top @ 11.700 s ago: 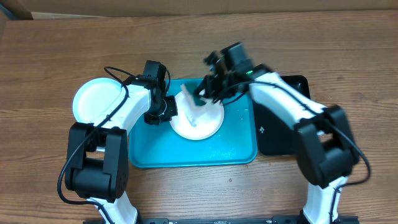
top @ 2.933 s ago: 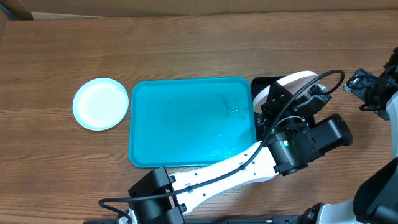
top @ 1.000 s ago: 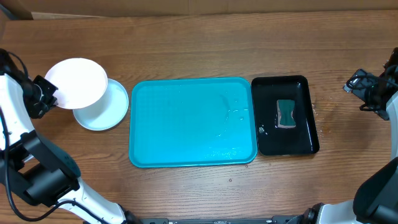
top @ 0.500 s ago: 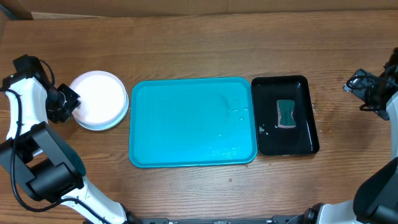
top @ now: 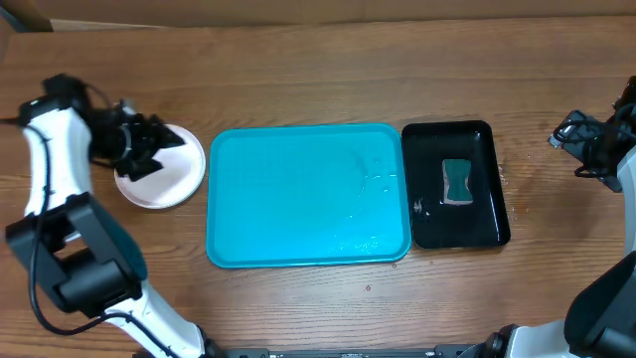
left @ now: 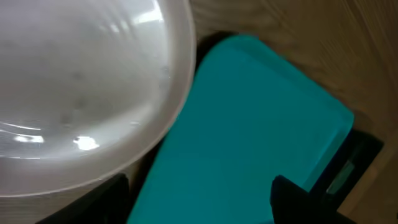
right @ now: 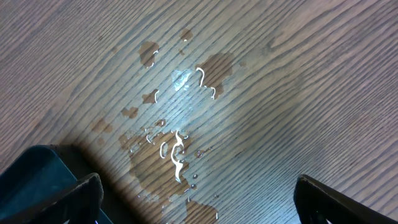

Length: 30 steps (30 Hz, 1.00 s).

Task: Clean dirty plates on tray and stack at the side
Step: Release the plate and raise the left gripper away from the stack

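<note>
A white plate (top: 169,177) lies on the table just left of the turquoise tray (top: 308,194); what is under it barely shows. My left gripper (top: 156,147) hovers over the plate's middle, open, with nothing between its fingers. In the left wrist view the white plate (left: 81,93) fills the upper left, the tray (left: 249,124) runs beneath, and my left gripper (left: 199,202) stands open above the tray's edge. The tray holds no plates, only water drops. My right gripper (top: 573,149) rests open at the far right over bare wood, and the right wrist view shows it (right: 199,199) empty.
A narrow black tray (top: 482,219) right of the turquoise tray holds a teal sponge (top: 457,183). Water puddles (right: 177,149) wet the wood under the right gripper, next to the black tray's corner (right: 31,171). Cardboard lines the table's far edge.
The left gripper lowered the white plate onto the pale blue plate, opened and let go of it, and now sits further right over the plate. The right arm had already moved to the far right.
</note>
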{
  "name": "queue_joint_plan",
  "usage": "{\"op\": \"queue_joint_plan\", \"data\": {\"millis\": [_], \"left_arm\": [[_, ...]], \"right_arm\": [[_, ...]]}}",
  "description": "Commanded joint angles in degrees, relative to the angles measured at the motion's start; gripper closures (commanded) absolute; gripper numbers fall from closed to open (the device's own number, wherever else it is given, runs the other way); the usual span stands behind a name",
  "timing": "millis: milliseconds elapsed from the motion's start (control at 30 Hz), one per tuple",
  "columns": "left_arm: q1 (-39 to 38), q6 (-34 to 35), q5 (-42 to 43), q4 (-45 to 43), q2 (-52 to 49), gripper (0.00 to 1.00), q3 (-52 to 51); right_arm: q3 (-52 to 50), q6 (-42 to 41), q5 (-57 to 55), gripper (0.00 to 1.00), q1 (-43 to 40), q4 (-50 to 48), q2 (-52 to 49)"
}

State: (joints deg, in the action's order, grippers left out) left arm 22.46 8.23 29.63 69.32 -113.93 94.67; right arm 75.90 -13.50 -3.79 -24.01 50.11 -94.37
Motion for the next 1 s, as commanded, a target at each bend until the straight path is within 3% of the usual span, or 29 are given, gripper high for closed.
{"op": "queue_joint_plan", "data": {"millis": [0,100,233,333,433,500,567,833,967], "left_arm": [[-6.2,-2.9,-2.5,1.3,-0.4,0.26,1.0],[-11.2,-2.7,-5.0,0.9,-0.4,0.29,1.0],[-15.8,1.7,-15.4,-0.9,-0.4,0.34,1.0],[-18.0,2.5,-22.8,-1.0,-0.4,0.45,1.0],[-19.3,2.5,-27.6,-1.0,-0.4,0.73,1.0],[-19.6,3.3,-29.6,-1.1,-0.4,0.84,1.0],[-19.7,4.2,-30.5,-1.6,-0.4,0.84,0.6],[-19.7,4.2,-31.6,-4.1,-1.2,0.66,-2.6],[-19.7,4.2,-31.5,-7.8,-1.2,0.65,-5.0]], "right_arm": [[0.2,-0.2,0.1,0.00,-0.2,-0.3,0.0],[0.2,-0.2,0.1,0.00,-0.2,-0.3,0.0],[0.2,-0.2,0.0,0.00,-0.2,-0.3,0.0],[0.2,-0.2,0.0,0.00,-0.2,-0.3,0.0],[0.2,-0.2,0.0,0.00,-0.2,-0.3,0.0],[0.2,-0.2,0.0,0.00,-0.2,-0.3,0.0],[0.2,-0.2,0.0,0.00,-0.2,-0.3,0.0],[0.2,-0.2,0.0,0.00,-0.2,-0.3,0.0],[0.2,-0.2,0.0,0.00,-0.2,-0.3,0.0]]}}
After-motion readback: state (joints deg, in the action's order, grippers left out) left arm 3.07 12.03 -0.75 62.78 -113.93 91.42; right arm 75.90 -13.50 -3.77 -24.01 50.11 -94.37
